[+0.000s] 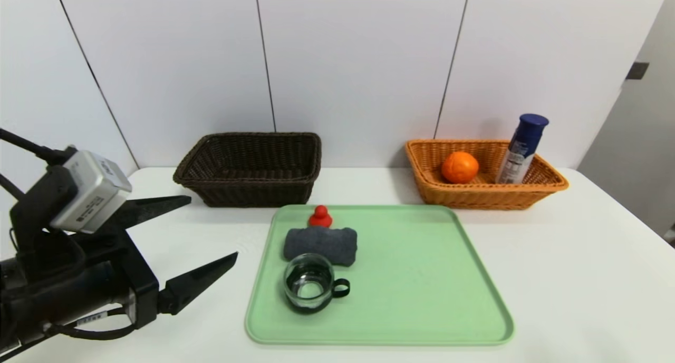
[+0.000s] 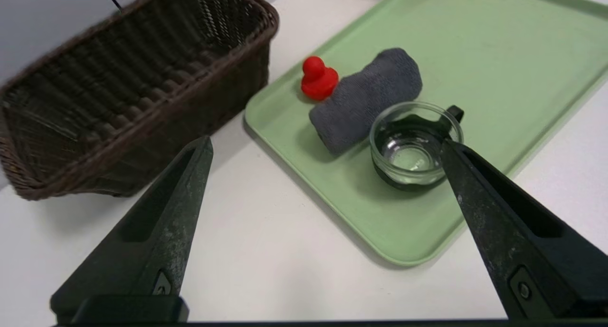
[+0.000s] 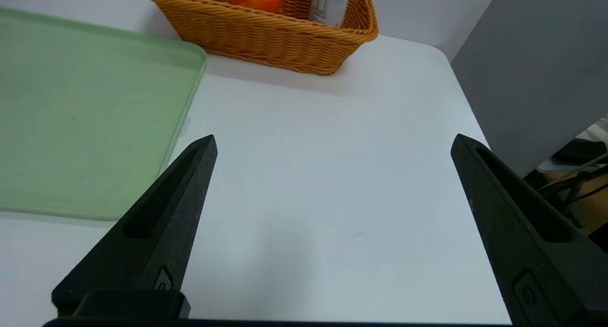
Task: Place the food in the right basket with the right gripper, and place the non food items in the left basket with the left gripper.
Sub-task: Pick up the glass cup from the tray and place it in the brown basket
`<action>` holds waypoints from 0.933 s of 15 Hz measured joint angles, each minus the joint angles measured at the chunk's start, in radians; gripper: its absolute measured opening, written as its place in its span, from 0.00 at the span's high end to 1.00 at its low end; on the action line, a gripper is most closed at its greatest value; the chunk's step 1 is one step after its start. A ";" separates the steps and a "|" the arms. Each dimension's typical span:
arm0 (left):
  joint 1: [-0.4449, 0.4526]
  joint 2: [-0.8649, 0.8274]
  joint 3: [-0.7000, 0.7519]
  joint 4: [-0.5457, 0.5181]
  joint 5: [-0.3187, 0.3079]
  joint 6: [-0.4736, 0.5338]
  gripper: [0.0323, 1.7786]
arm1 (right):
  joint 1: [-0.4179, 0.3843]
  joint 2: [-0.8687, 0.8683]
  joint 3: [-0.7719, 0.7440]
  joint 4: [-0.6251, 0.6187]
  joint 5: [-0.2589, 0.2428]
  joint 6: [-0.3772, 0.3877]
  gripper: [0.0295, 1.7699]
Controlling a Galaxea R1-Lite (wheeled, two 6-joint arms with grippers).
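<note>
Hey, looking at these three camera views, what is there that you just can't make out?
- Bottle label text: too small in the head view; its top is cut off by the right wrist view's edge.
- Red toy: its lower part is hidden behind the grey towel in the head view.
- Dark basket floor: hidden by its near wall in the head view.

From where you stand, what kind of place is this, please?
Probably a lab or test room set up for sorting, not a home. A plain white table stands against bare white wall panels, and a green tray lies in front of a dark basket and an orange basket.
</note>
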 joint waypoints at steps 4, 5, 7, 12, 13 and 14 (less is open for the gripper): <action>-0.044 0.024 0.116 -0.125 -0.042 -0.120 0.05 | 0.001 -0.027 -0.017 0.022 0.016 -0.017 0.04; -0.047 0.036 0.149 -0.204 -0.049 -0.159 0.05 | 0.001 -0.030 -0.023 0.023 0.024 -0.018 0.04; -0.049 0.077 0.214 -0.393 -0.050 -0.243 0.05 | 0.001 -0.032 -0.026 0.026 0.030 -0.018 0.04; -0.050 0.248 0.383 -0.831 -0.048 -0.342 0.05 | 0.001 -0.023 -0.045 0.057 0.034 -0.026 0.04; -0.050 0.296 0.409 -0.914 -0.048 -0.353 0.05 | 0.001 -0.019 -0.047 0.057 0.036 -0.026 0.04; -0.050 0.343 0.428 -0.990 -0.047 -0.359 0.05 | 0.001 -0.015 -0.049 0.058 0.039 -0.026 0.04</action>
